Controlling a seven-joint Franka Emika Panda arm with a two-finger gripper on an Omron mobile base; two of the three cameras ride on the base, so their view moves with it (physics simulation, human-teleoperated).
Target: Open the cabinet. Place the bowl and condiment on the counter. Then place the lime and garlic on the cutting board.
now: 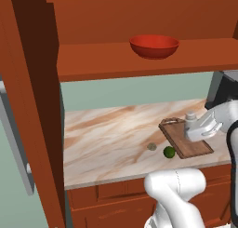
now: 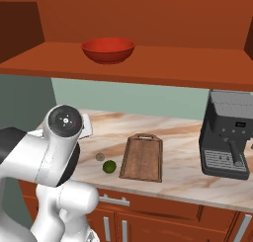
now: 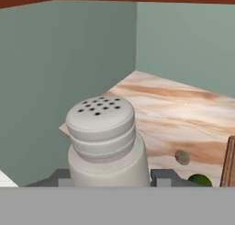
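Even, diffuse rendered light is being cast throughout; no single source is being shown. The bowl (image 1: pixel 154 46) is catching a soft gloss on its rim. The shelf underside is being kept darker. Faint shadows are being thrown under the lime (image 1: pixel 169 151). Edges are being rendered slightly soft, without blur or distortion.

No readable text, label, brand, number or sign shows on anything. The shaker bottle (image 3: pixel 104 141) held between the jaws bears no label, just rows of small dark holes in its cap. The dark coffee machine (image 2: pixel 226 133), well off to one side of the jaws on the bench (image 2: pixel 183 162), carries a small panel and a few marks on its front, too small and blurred to make out as letters.
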